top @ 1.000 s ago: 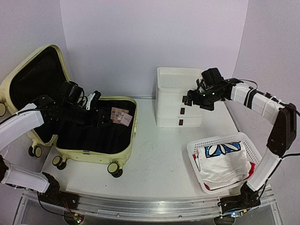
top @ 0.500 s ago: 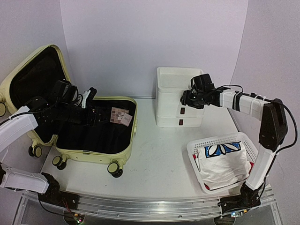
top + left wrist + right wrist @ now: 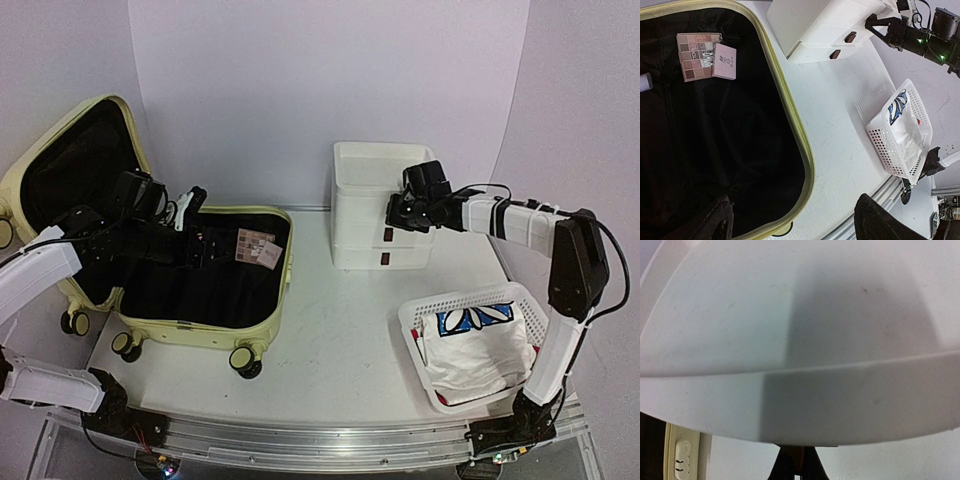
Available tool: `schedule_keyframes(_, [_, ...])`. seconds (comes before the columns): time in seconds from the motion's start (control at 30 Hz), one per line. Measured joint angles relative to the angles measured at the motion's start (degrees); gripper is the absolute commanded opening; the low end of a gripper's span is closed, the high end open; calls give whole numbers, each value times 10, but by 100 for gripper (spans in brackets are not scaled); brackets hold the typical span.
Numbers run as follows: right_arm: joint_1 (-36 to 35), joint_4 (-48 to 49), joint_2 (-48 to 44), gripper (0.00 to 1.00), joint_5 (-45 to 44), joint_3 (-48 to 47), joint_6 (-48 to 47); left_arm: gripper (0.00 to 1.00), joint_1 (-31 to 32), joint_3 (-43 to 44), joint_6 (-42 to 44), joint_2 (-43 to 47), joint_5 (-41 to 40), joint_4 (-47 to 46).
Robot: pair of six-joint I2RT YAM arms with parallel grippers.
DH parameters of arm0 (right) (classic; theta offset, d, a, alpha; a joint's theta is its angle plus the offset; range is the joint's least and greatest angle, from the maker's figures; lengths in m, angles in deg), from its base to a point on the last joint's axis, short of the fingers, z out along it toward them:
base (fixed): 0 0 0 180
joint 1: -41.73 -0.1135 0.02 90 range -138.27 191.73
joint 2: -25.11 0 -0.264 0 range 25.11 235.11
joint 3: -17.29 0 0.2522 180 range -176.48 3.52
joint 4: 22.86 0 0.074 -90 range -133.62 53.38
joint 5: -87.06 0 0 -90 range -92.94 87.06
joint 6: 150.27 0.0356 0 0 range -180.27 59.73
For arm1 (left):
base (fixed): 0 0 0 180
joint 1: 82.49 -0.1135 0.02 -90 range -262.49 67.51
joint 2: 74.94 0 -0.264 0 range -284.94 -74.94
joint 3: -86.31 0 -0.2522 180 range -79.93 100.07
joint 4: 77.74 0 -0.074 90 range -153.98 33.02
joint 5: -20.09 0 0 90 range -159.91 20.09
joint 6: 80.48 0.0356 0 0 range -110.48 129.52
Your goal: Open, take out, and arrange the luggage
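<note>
Luggage point(image 3: 200, 290) open on desk point(image 3: 340, 350), lid upright. My left claw point(image 3: 792, 210) spread over luggage lining; palette point(image 3: 700, 55) in luggage's far corner. Right claw point(image 3: 393, 212), right of luggage, pinches drawer box point(image 3: 365, 165) top handle point(image 3: 799, 454), I judge. Pull straight, level; box may slide.

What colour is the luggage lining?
Black lining inside the pale yellow-green luggage; clearest in the left wrist view.

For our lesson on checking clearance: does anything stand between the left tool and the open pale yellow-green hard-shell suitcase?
Nothing visible does. The open left tool hangs over the black-lined base of the pale yellow-green hard-shell suitcase, lid raised; a pink eyeshadow palette lies inside.
</note>
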Motion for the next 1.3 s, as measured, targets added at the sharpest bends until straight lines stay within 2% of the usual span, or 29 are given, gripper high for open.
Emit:
schedule_keyframes(0.27, [-2, 13, -24, 0, 21, 31, 2, 84, 0, 0, 0, 0, -1, 0])
schedule_keyframes(0.57, [-28, -57, -139, 0, 75, 120, 43, 84, 0, 0, 7, -30, -1, -1])
schedule_keyframes(0.93, [-78, -97, -217, 2, 57, 184, 74, 84, 0, 9, 13, -65, 0, -10])
schedule_keyframes(1.13, [-80, -105, -221, 19, 43, 185, 71, 84, 0, 9, 13, -70, 3, -15])
schedule_keyframes(1.2, [-80, -108, -220, 36, 40, 185, 70, 84, 0, 9, 13, -71, 5, -16])
schedule_keyframes(1.27, [-81, -111, -220, 58, 39, 185, 72, 84, 0, 9, 13, -71, 5, -16])
schedule_keyframes(1.3, [-81, -111, -220, 66, 39, 185, 64, 84, 0, 9, 13, -71, 5, -16])
